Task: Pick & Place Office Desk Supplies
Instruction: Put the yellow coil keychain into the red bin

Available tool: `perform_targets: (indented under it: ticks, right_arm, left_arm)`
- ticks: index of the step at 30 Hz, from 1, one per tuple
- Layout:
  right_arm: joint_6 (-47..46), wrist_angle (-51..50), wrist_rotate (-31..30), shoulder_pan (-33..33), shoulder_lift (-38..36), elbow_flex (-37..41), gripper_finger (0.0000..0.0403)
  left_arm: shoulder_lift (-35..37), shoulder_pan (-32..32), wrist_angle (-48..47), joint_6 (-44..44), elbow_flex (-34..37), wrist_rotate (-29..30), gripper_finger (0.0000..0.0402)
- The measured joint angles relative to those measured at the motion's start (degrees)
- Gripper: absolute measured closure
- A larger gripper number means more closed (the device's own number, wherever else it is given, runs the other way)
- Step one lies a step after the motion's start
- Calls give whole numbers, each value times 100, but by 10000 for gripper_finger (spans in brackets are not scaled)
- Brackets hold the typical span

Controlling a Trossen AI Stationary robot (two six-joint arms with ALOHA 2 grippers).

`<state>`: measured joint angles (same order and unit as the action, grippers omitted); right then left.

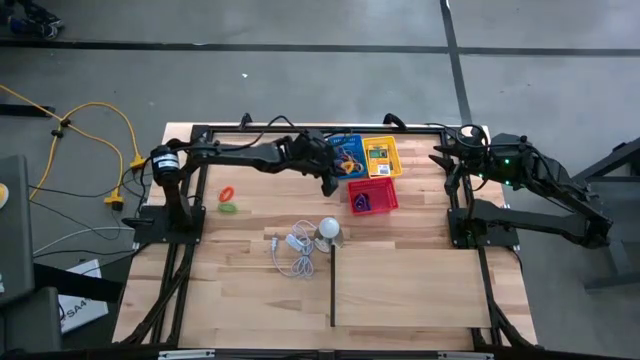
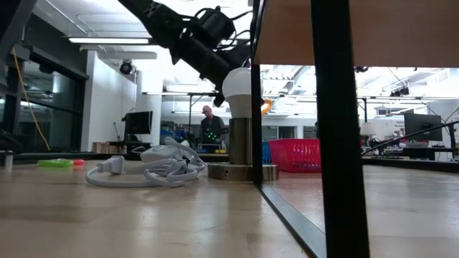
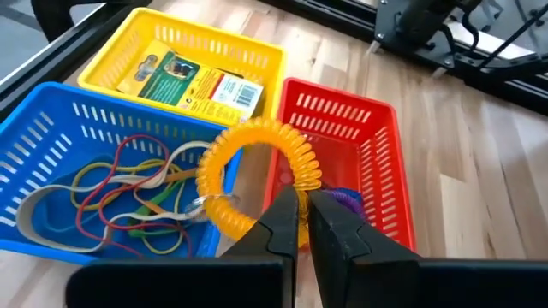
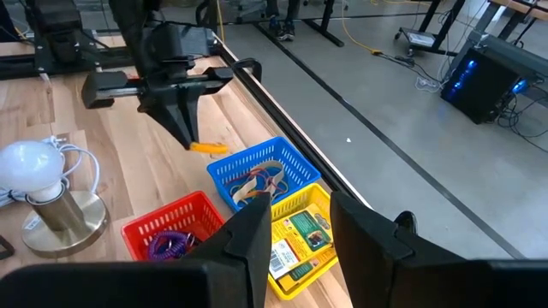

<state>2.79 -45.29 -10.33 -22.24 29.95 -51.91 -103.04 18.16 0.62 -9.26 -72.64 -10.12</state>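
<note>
Left gripper (image 3: pixel 301 210) above table's far middle, jaws pinching orange coiled ring (image 3: pixel 257 175); ring hangs over edge between blue basket (image 3: pixel 51 111) and red basket (image 3: pixel 377 128). Blue basket holds rubber bands (image 3: pixel 128 201); yellow basket (image 1: pixel 381 156), at 12 o'clock of red one, holds packets (image 3: pixel 193 79); red basket holds purple ring (image 4: pixel 167 244). Right gripper (image 4: pixel 300 224) idle at table's 2 o'clock, jaws spread, empty. Green ring (image 1: pixel 229 208) and red ring (image 1: pixel 227 193) lie at 9 o'clock. Bulb (image 1: pixel 328 230) and white cord (image 1: pixel 296 255) at centre.

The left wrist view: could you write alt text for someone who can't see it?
The left gripper, shut, holds a yellow spiral coil ring above three baskets: blue with rubber bands, yellow with packets, red with something purple.
</note>
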Motion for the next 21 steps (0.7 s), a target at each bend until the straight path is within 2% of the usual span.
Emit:
perform_targets:
  ticks: [8,15,21]
  right_arm:
    - [0,-1,-2,0,-2,-1,293]
    - [0,-1,-2,0,-2,-1,293]
    - [0,-1,-2,0,-1,-1,293]
  left_arm:
    - [-297,-273,493,88,-2,-8,392]
    - [-861,-404,1256,86,-46,-363,392]
    - [-1187,-467,1259,66,-324,-628,392]
